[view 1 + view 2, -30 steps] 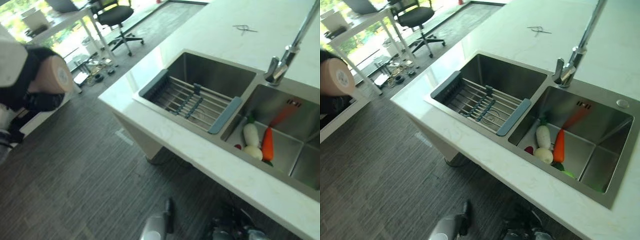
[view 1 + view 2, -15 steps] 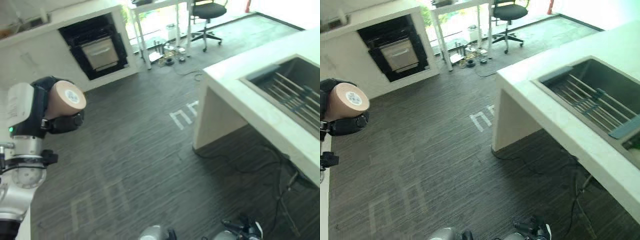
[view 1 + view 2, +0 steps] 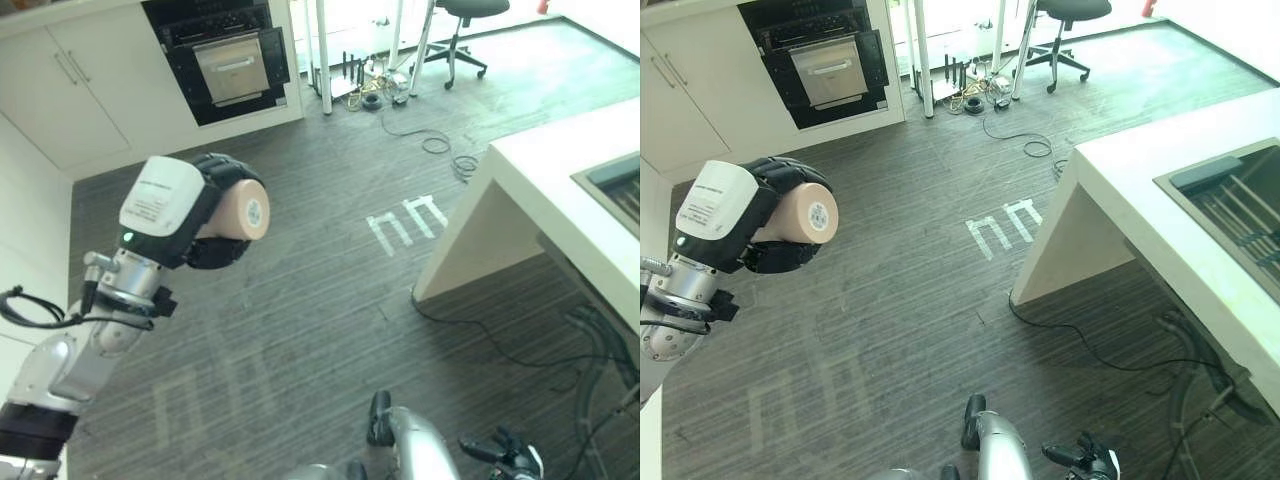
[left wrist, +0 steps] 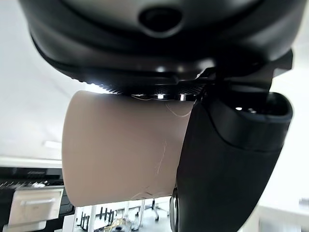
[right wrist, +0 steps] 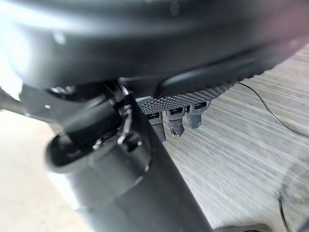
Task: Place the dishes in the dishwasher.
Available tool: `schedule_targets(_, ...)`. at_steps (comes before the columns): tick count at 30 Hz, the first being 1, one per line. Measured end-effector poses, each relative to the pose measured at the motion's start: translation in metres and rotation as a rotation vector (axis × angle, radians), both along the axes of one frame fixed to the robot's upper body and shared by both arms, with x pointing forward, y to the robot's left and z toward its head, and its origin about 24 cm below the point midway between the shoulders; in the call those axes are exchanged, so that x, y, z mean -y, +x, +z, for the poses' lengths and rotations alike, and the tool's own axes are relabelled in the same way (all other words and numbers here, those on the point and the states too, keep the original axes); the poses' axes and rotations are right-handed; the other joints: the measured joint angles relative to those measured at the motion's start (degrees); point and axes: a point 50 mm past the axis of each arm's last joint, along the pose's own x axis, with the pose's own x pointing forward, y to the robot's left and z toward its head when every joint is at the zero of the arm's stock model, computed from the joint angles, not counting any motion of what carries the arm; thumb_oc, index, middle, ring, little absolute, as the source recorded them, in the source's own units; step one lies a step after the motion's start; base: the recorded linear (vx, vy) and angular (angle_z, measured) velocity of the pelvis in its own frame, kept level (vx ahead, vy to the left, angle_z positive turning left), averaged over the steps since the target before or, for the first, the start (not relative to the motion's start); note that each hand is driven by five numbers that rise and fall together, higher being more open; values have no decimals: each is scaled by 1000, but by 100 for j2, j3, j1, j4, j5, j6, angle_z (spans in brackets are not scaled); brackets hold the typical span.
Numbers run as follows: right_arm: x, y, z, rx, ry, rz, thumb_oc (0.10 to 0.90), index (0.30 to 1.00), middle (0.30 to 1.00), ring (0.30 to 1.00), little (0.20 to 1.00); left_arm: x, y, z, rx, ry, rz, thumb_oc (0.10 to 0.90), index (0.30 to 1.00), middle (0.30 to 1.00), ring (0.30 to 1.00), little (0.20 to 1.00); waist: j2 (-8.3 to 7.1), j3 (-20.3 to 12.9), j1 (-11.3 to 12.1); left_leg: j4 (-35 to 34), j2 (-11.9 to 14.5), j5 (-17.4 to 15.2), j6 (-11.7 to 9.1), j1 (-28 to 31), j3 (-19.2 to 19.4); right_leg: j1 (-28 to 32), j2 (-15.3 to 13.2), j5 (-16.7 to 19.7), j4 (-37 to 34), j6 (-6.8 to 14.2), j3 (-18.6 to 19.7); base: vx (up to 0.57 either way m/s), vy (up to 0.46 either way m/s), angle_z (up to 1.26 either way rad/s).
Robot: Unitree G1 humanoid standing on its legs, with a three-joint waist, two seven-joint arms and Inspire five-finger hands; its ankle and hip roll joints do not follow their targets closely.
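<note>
Sink partly in view, dishwasher (image 3: pixel 232 62) across floor (image 3: pixel 330 300).

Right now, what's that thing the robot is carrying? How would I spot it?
Look at the dark striped floor, then at the silver arm rising over it on the robot's left side. In the left hand sits a cup, lying sideways with dark fingers curled round it. It is smooth, tan and round-ended.

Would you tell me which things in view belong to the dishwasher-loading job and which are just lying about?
Part of the job:
- beige cup, gripped in the left hand
- dark built-in appliance across the floor, likely the dishwasher

Just lying about:
- white counter with its sink
- office chair
- loose cables on the floor
- white cabinets
</note>
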Motion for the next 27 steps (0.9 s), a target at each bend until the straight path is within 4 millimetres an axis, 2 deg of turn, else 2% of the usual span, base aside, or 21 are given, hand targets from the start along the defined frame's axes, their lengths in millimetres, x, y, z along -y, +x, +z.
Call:
schedule_targets(1,5,3,1,-2,-13,-2,800,900,900,900,900,1,0,-1,-8,1,-3,400,300,300,300,300,72,9,-16,903,35,73,-215,-382,138,107,-67,-185,25,-40,139,275,-131,-6)
schedule_targets(2,8,6,2,3,-14,-8,800,900,900,900,900,3,-1,2,-13,37,-16,400,300,300,300,300,71,22,-69,2469,265,340,-499,-1130,342,131,-87,-255,73,-29,335,381,-73,-43)
schedule_targets(3,16,-1,1,-22,-25,-11,800,900,900,900,900,10,-6,11,-5,99,-68,400,300,300,300,300,73,30,209,4689,1104,609,-625,-2270,494,460,-135,-526,200,-1,615,419,8,-47)
schedule_targets(4,17,-2,2,-22,-32,-7,800,900,900,900,900,11,-7,13,-2,105,-76,400,300,300,300,300,49,31,240,4776,1209,637,-610,-2416,457,516,-183,-562,225,36,663,415,71,-61)
schedule_targets(5,18,-2,2,-23,-33,-7,800,900,900,900,900,11,-7,13,-1,105,-77,400,300,300,300,300,46,30,244,4779,1217,637,-610,-2436,453,524,-190,-570,227,41,668,237,84,-36)
schedule_targets(6,29,-1,9,-6,-93,50,800,900,900,900,900,16,-9,18,9,74,-120,400,300,300,300,300,-54,50,271,3582,1298,585,-387,-2854,241,740,-518,-721,226,502,939,287,132,-52)
schedule_targets(8,37,6,15,16,-131,92,800,900,900,900,900,14,-9,19,6,47,-125,400,300,300,300,300,-43,55,92,1442,1259,917,-101,-2681,277,1130,-708,-841,241,895,1014,520,286,-45)
schedule_targets(9,39,11,17,21,-146,111,800,900,900,900,900,14,-8,21,13,34,-134,400,300,300,300,300,-15,17,95,433,1135,1070,-51,-2589,227,1330,-793,-1010,102,1024,1219,846,468,-71)
schedule_targets(10,44,10,17,-9,-155,108,800,900,900,900,900,12,-6,18,22,-22,-129,400,300,300,300,300,163,8,247,-1032,1053,1459,-283,-2589,-89,1636,-794,-944,-262,1225,1438,720,385,-88)
schedule_targets(12,40,4,13,-34,-142,109,800,900,900,900,900,3,-8,3,-17,-70,-91,400,300,300,300,300,164,24,409,-633,1326,1563,-232,-2886,-583,2129,-821,-1052,-472,1326,1688,491,274,-100)
schedule_targets(14,42,-8,11,-66,-146,120,800,900,900,900,900,-2,-14,-16,-80,-96,-62,400,300,300,300,300,325,-112,567,-108,1668,1184,27,-2824,-646,2491,-796,-1234,-532,1601,1826,513,345,-104)
schedule_targets(15,39,-18,7,-105,-143,136,800,900,900,900,900,-5,-18,-26,-121,-70,-44,400,300,300,300,300,117,-188,582,427,1426,1623,-23,-2837,-395,2599,-1211,-1499,-263,1901,1940,569,415,-49)
schedule_targets(16,35,-18,5,-108,-131,136,800,900,900,900,900,-6,-18,-27,-128,-67,-38,400,300,300,300,300,32,-196,535,397,1250,1539,117,-2814,-368,2451,-1146,-1601,-86,1933,1936,607,429,-17)
schedule_targets(18,30,-19,2,-120,-108,123,800,900,900,900,900,-11,-18,-24,-137,-58,-16,400,300,300,300,300,-105,-185,589,253,887,1419,344,-2588,-239,2207,-967,-1662,18,1761,1735,505,366,9)
schedule_targets(20,14,-22,-3,-99,-61,103,800,900,900,900,900,-10,-19,-17,-103,-54,-32,400,300,300,300,300,-47,-205,430,477,578,1056,681,-2302,-293,2343,-1176,-1070,679,1973,1670,457,410,43)
schedule_targets(22,-6,-25,-9,-88,-15,112,800,900,900,900,900,-7,-21,-11,-79,-46,-48,400,300,300,300,300,-62,-196,416,581,437,797,896,-2051,-325,1727,-1277,-326,2235,2161,1985,340,286,31)
schedule_targets(23,-15,-25,-11,-79,7,125,800,900,900,900,900,-6,-21,-8,-74,-29,-53,400,300,300,300,300,-88,-182,409,653,371,716,881,-1924,-322,1313,-1283,-24,3251,2338,2121,284,198,8)
schedule_targets(24,-18,-22,-10,-50,16,116,800,900,900,900,900,-8,-21,-6,-82,-9,-48,400,300,300,300,300,21,-134,415,663,354,459,1113,-1753,-312,782,-1190,11,4072,2164,2093,346,155,-7)
schedule_targets(25,-13,-12,-4,-4,-2,122,800,900,900,900,900,-10,-21,0,-82,32,-39,400,300,300,300,300,67,-87,403,634,378,458,1025,-1596,-290,230,-1035,-74,4531,1947,1953,293,57,-21)
schedule_targets(26,-9,-4,1,26,-17,134,800,900,900,900,900,-12,-20,5,-76,45,-29,400,300,300,300,300,133,-55,364,513,335,428,997,-1468,-264,-351,-847,-268,4558,1794,1760,379,12,-25)
schedule_targets(27,-5,3,5,47,-34,156,800,900,900,900,900,-13,-18,7,-62,35,-22,400,300,300,300,300,231,12,303,295,330,457,942,-1321,-344,-791,-454,-430,3993,1678,1638,452,-94,10)
